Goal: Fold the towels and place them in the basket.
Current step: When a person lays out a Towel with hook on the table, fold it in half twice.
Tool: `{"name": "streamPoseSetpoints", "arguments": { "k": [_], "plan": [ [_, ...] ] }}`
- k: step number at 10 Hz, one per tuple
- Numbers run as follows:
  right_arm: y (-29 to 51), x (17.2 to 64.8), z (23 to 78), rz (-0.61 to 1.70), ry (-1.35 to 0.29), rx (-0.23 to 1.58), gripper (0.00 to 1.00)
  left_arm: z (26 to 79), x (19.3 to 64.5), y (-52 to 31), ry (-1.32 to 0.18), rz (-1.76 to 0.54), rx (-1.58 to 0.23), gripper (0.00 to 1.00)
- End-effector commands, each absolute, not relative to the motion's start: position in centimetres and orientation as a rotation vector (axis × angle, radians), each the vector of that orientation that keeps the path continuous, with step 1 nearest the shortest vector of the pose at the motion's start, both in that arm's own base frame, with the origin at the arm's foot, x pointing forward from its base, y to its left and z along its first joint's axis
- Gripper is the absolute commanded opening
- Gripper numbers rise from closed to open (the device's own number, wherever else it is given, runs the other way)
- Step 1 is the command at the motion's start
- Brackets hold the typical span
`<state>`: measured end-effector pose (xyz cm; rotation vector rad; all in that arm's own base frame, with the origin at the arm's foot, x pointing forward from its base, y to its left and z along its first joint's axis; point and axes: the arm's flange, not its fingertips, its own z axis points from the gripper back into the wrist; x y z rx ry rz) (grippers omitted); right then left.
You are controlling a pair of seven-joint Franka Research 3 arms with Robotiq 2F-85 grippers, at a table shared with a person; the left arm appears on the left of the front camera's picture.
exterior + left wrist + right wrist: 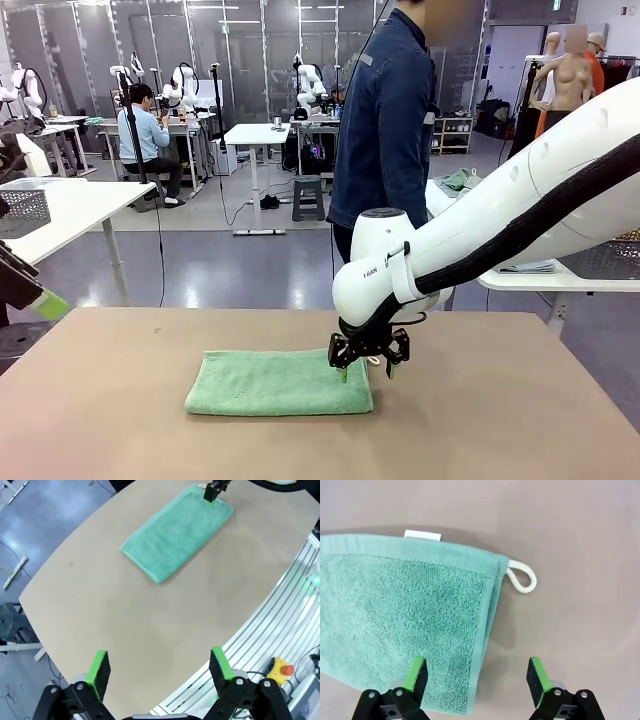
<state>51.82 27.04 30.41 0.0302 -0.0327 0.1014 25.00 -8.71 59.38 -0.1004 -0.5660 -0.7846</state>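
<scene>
Front view: the tan worktop carries one folded mint green towel near its middle. My right jaws stand wide at the towel's right end, one pad over the cloth and one past its edge. My left jaws hang wide, well apart from it. A white loop pokes from the towel's corner.

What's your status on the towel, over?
Left gripper open, high over table. Right gripper open, low, straddling green towel's short edge. Towel folded, flat. White loop pokes out beside that edge.
</scene>
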Motion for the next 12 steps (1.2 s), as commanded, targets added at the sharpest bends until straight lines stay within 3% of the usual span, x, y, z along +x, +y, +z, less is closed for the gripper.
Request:
{"name": "streamPoseSetpoints", "arguments": {
  "k": [1,5,7,8,9,10,12],
  "plan": [
    [27.8,52.6,29.8,0.048,-0.064,0.011,1.0,58.9,25.5,-9.0,-0.554,-0.796,-0.092,1.0],
    [27.9,53.1,28.8,0.035,-0.044,0.005,1.0,58.9,25.5,-9.0,-0.554,-0.796,-0.092,1.0],
    [27.9,53.0,28.6,0.034,-0.039,-0.005,0.73,58.9,25.5,-9.0,-0.554,-0.796,-0.092,1.0],
    [27.9,53.0,28.4,0.037,-0.034,-0.008,0.35,58.9,25.5,-9.0,-0.554,-0.796,-0.092,1.0],
    [27.9,53.0,28.4,0.039,-0.032,-0.003,0.14,58.9,25.5,-9.0,-0.554,-0.796,-0.092,1.0],
    [27.9,53.0,28.3,0.038,-0.031,0.004,0.0,58.9,25.5,-9.0,-0.554,-0.796,-0.092,1.0],
    [27.8,53.0,28.3,0.038,-0.031,0.011,0.0,58.9,25.5,-9.0,-0.554,-0.796,-0.092,1.0]
  ]
}}
